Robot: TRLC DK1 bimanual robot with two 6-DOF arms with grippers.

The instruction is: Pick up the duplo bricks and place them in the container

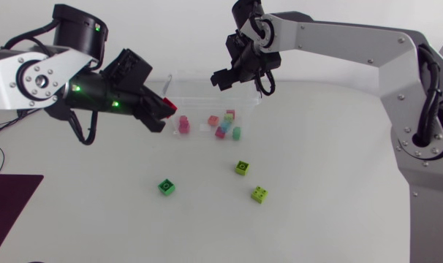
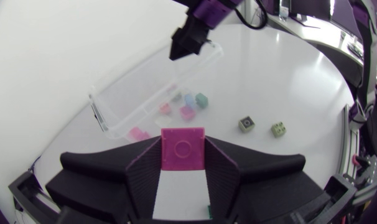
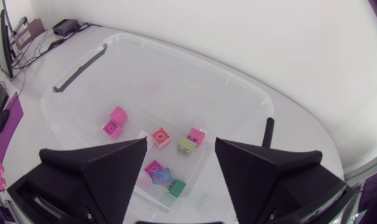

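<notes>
My left gripper (image 1: 165, 108) hangs just left of the clear container (image 1: 245, 93), shut on a magenta duplo brick (image 2: 183, 148) held between its fingers. My right gripper (image 3: 179, 169) is open and holds nothing, hovering above the container's (image 3: 76, 73) middle. Inside lie several bricks: pink (image 3: 114, 121), red (image 3: 160, 135), magenta with green (image 3: 191, 140), blue (image 3: 162, 176). On the table in front of the container sit a green brick (image 1: 167, 187), an olive brick (image 1: 241, 167) and a lime brick (image 1: 259, 193).
A dark red mat (image 1: 9, 208) lies at the table's front left corner. The right arm's base (image 1: 426, 146) stands at the right edge. The white tabletop (image 1: 331, 197) shows bare around the three loose bricks.
</notes>
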